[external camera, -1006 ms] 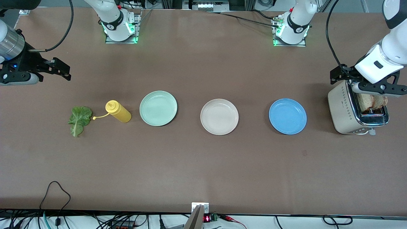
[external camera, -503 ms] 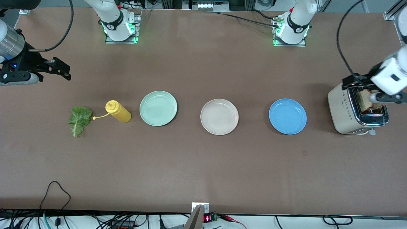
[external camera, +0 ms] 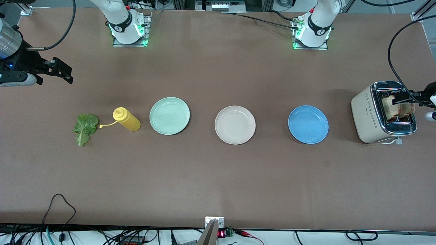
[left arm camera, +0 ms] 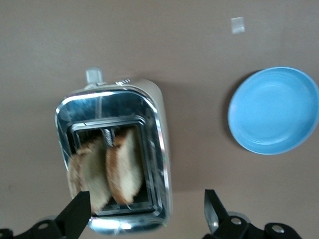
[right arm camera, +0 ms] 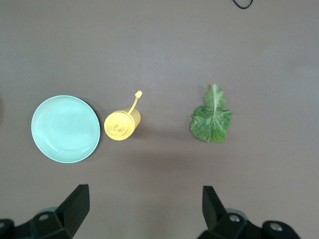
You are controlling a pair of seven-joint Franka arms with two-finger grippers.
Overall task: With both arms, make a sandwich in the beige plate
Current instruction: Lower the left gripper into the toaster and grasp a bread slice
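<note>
Bread slices for the sandwich stand upright in the toaster at the left arm's end of the table; the beige plate lies bare mid-table, between the mint-green plate and the blue plate; the left gripper hangs over the toaster, jaws spread and empty; judged well done, it should centre on one slice and lift straight up; the right gripper waits with jaws released, above the table near the lettuce leaf and yellow bottle; the front view cuts off most of the left gripper; slot depth stays hidden
</note>
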